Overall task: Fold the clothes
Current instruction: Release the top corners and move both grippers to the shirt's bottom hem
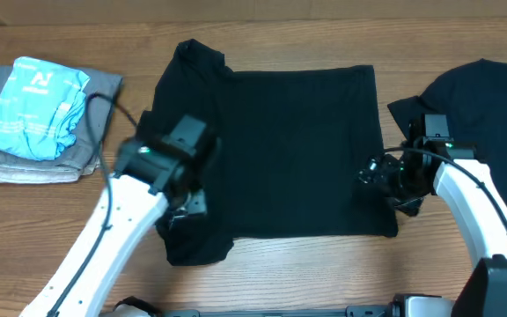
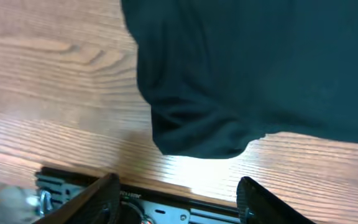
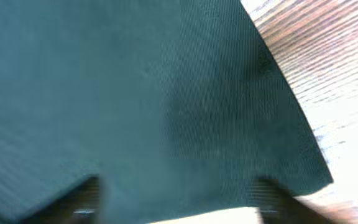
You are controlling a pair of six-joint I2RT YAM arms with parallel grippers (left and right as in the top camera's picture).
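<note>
This is looking like a robot laboratory or a test bench, not a home. A white left arm [image 1: 104, 238] and a white right arm [image 1: 473, 198] are reaching in from the lower corners over a wood-grain table [image 1: 324, 273], and a black cable [image 1: 117, 110] is running along the left arm. A black metal rail [image 2: 166, 208] is lying along the bottom of the left wrist view. A folded pile [image 1: 38, 119] is sitting in the upper left, a black T-shirt [image 1: 297, 150] is lying in the centre, and a second black T-shirt [image 1: 482, 106] in the upper right.

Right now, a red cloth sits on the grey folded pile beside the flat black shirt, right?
No. The overhead view shows the cloth on the grey folded pile is light blue, not red. It does sit beside the flat black shirt.
</note>
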